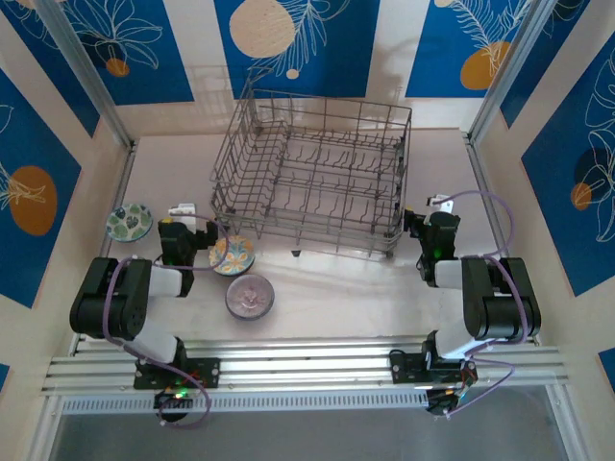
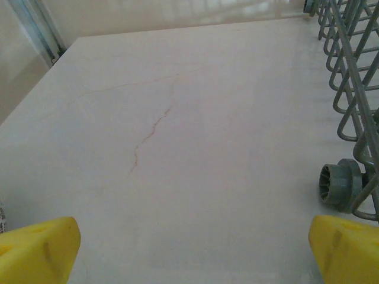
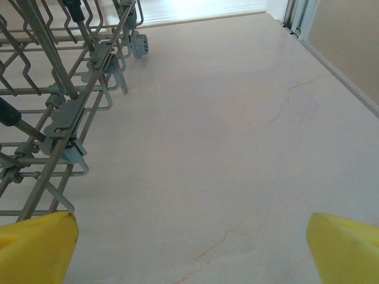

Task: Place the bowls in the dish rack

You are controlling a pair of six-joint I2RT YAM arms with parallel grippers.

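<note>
Yellow fingertips [image 2: 38, 251] of the left tool [image 2: 192, 251] are framing the lower corners of the left wrist view. They are standing wide apart and gripping nothing, with pale counter [image 2: 177, 148] stretching beyond them and the dish rack [image 2: 349, 89] rising along the right edge on a small grey wheel [image 2: 336, 186]. From the right wrist, the right tool [image 3: 189, 248] is showing the same wide, empty stance, and the dish rack [image 3: 59, 100] is occupying the upper left, its wire side running away toward the far end of the counter [image 3: 237, 136]. Seen from above, the dish rack [image 1: 231, 163] is standing toward the far middle of the counter [image 1: 336, 288], its rows of upright tines pointing up. All three bowls are lying on the counter outside the rack, near its front left corner. The green-white bowl [image 1: 129, 222] is resting farthest left, the orange-yellow-blue bowl [image 1: 233, 255] is sitting just in front of that corner, and the pinkish-grey bowl [image 1: 250, 296] is lying just nearer the arms. The left tool [image 1: 178, 226] is hanging between the green-white and orange-yellow-blue bowls, while the right tool [image 1: 437, 213] is hanging just beside the rack's front right corner, well apart from every bowl.
</note>
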